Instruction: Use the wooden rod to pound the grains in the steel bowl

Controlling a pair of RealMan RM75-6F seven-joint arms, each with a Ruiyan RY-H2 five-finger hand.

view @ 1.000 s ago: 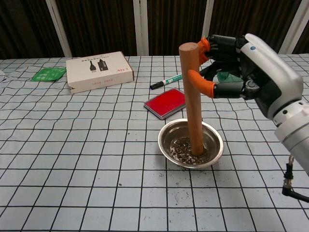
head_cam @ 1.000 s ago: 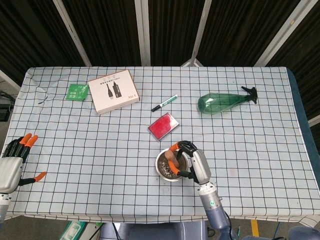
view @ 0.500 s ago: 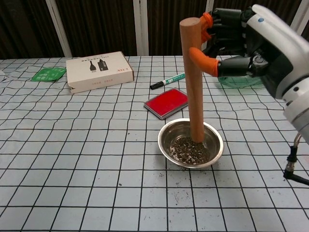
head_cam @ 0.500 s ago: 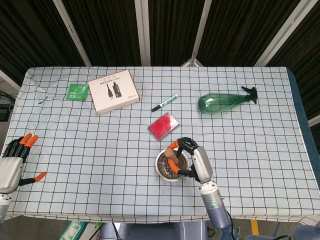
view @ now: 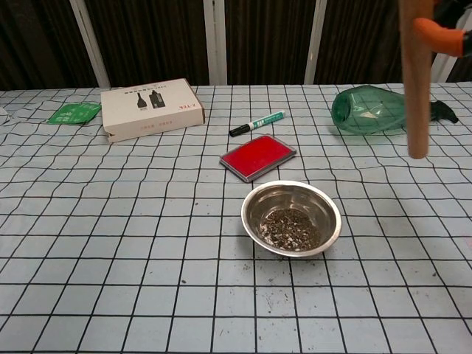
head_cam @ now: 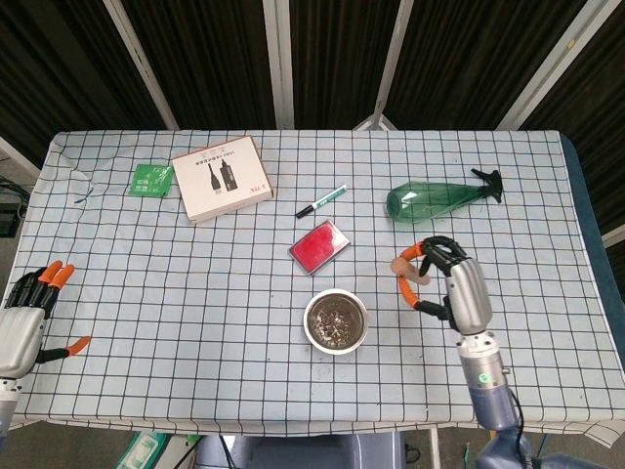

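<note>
The steel bowl stands near the front middle of the table with dark crushed grains in its bottom. My right hand grips the wooden rod upright, lifted clear of the bowl and to its right. In the chest view only an orange fingertip of that hand shows at the top right, and the rod's lower end hangs well above the cloth. My left hand rests at the table's left front corner, fingers apart, holding nothing.
On the checked cloth lie a red flat case behind the bowl, a green marker, a cardboard box, a green packet and a green spray bottle lying on its side at the right.
My right hand has lifted the rod out of the bowl and carried it up and to the right. The bowl and grains stay put. The left hand has not moved.
</note>
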